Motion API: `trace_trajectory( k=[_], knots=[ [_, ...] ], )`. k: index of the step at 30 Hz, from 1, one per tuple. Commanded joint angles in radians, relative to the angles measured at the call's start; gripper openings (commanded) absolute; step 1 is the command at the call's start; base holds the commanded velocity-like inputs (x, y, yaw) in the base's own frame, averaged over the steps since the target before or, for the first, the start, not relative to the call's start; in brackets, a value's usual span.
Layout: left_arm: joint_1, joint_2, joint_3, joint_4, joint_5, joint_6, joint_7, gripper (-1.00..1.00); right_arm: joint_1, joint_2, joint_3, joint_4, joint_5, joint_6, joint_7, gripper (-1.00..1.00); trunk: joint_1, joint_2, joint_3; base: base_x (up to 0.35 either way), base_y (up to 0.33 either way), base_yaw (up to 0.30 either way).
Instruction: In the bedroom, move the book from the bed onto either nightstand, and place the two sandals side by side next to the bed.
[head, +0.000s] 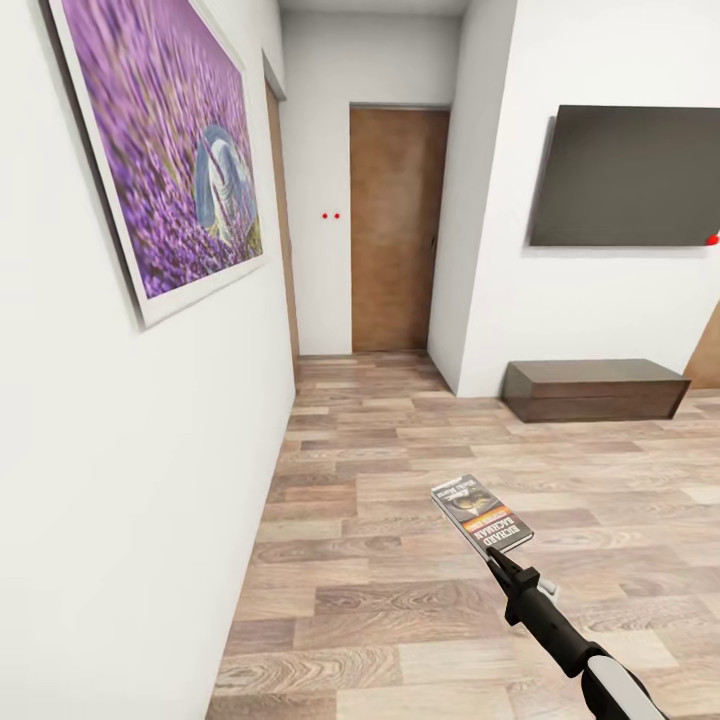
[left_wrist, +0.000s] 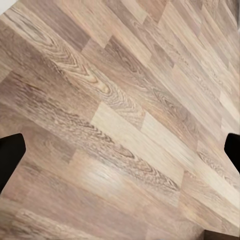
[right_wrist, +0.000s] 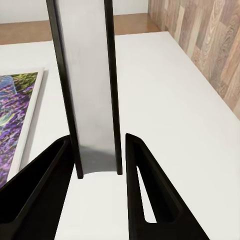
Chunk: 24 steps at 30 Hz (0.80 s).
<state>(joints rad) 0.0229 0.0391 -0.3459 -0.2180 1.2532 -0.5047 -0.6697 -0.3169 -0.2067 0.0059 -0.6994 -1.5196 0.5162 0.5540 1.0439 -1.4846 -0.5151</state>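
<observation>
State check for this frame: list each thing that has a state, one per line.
book: held off the floor, clamped at one end by the right gripper.
right gripper: shut on the book.
left gripper: open, nothing between its fingers, above the wood floor.
door at the hallway's end: closed.
wall screen: dark.

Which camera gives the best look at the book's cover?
The head view: the book shows its printed cover, held out by the right gripper. The right wrist view gives just its edge between the fingers; the left wrist view shows floor.
</observation>
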Motion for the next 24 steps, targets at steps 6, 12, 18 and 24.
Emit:
trace_trajectory(
  k=[6, 12, 18, 24],
  knots=[
    [0.000, 0.001, -0.008, -0.001, 0.009, -0.003, 0.001, 1.00, -0.001, 0.000, 0.000, 0.000, -0.013, 0.008, 0.000, -1.00, 0.000, 0.000, -0.001, 0.139, 0.034, 0.000],
    [0.000, 0.001, -0.008, -0.001, 0.009, -0.003, 0.001, 1.00, -0.001, 0.000, 0.000, 0.000, -0.013, 0.008, 0.000, -1.00, 0.000, 0.000, -0.001, 0.137, 0.006, 0.000],
    [0.000, 0.006, -0.007, -0.001, 0.010, -0.002, 0.002, 1.00, -0.001, -0.001, 0.000, 0.000, -0.013, 0.009, 0.000, -1.00, 0.000, 0.000, -0.001, 0.136, 0.001, 0.000],
    [0.000, 0.007, -0.007, -0.001, 0.010, -0.002, 0.001, 1.00, -0.001, -0.001, 0.000, 0.000, -0.013, 0.009, 0.000, -1.00, 0.000, 0.000, -0.001, 0.136, 0.000, 0.000]
  ],
)
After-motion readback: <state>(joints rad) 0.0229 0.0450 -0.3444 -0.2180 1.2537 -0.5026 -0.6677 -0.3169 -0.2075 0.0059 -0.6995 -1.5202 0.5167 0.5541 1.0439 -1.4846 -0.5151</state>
